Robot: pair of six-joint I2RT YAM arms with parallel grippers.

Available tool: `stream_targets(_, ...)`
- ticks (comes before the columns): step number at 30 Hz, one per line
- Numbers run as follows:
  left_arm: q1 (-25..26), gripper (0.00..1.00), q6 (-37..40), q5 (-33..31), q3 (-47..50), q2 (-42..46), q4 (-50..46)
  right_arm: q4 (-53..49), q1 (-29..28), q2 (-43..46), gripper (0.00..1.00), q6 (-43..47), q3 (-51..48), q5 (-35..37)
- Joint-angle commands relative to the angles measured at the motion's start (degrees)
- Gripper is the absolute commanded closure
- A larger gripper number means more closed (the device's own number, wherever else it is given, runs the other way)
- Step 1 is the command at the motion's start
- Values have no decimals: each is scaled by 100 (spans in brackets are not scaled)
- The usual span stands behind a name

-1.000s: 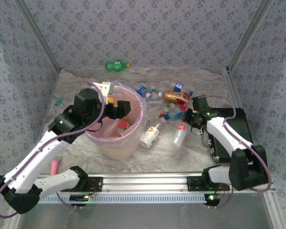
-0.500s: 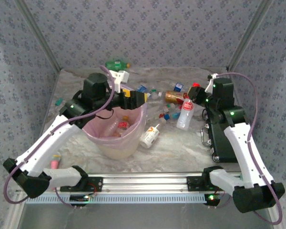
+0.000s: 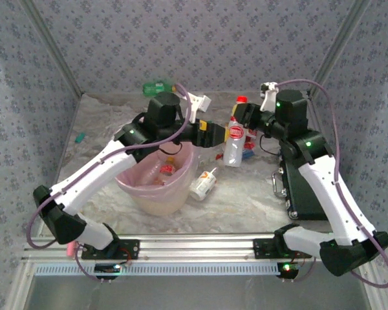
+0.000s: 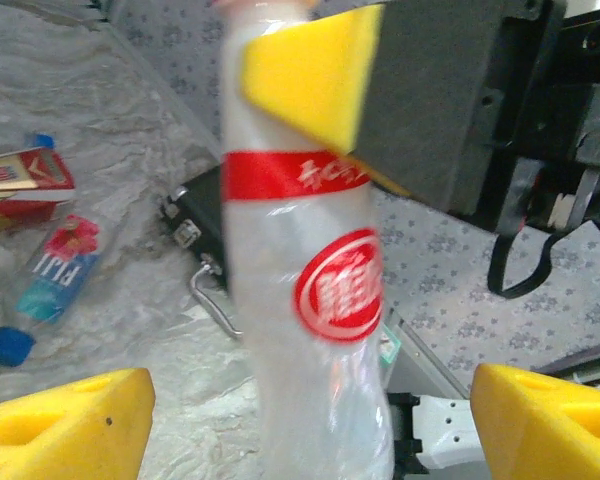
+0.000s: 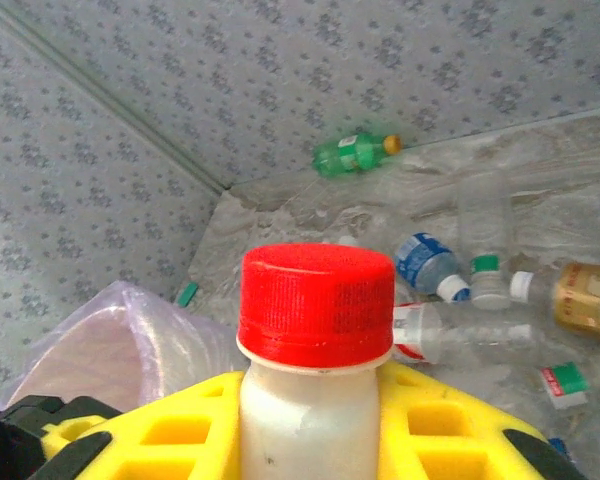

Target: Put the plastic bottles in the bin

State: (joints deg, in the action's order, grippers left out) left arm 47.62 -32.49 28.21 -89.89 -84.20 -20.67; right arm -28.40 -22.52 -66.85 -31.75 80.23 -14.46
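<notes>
My right gripper (image 3: 238,114) is shut on the neck of a clear plastic bottle (image 3: 233,141) with a red cap and red label, which hangs in the air to the right of the bin (image 3: 156,183). The right wrist view shows the red cap (image 5: 316,305) above my yellow fingers (image 5: 450,430). My left gripper (image 3: 212,134) is open, and the same bottle (image 4: 310,330) stands between its wide-apart fingertips (image 4: 65,430) without touching them. The pink-lined bin holds a few bottles (image 3: 166,169). One white bottle (image 3: 204,184) lies beside it.
A green bottle (image 3: 156,87) lies at the back wall. More bottles (image 5: 450,280) are scattered on the crinkled cover behind the held one, among them a blue-capped one (image 4: 45,290). A black case (image 3: 310,184) sits at the right, and a teal object (image 3: 79,137) at the left.
My right gripper lifted the red-capped bottle off the table and carried it up and left. My left arm swung from over the bin to the right, bringing its open gripper around the bottle.
</notes>
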Motion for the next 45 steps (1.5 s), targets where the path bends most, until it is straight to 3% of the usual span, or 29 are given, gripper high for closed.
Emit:
stream_targets(1,64,19,51,186,-361,-177,221,332,-187,-67,78,-113,263,-144)
stream_targets(12,99,29,41,80,-648,-571,263,755,-367,-193,79,-380,345,-481)
stream_targets(19,91,52,23,36,-714,-631,300,703,-374,-179,79,-341,346,-400)
stream_targets(22,97,58,38,11,-740,-619,283,691,-354,-179,66,-356,352,-400)
stream_targets(24,96,59,40,-12,-749,-615,267,624,-339,-179,49,-355,383,-388)
stream_targets(26,93,59,71,-73,-773,-611,214,501,-316,-154,25,-341,415,-327)
stream_targets(28,90,59,110,-117,-784,-590,152,408,-246,-96,15,-345,411,-301)
stream_targets(35,60,59,246,-205,-893,-573,-47,39,269,315,1,-306,289,-295)
stream_targets(40,-97,60,437,-386,-972,-408,-377,-126,906,794,0,-306,-25,-442)
stream_targets(45,-487,66,753,-686,-1166,-3,-1059,-542,1325,945,0,-85,-188,-567)
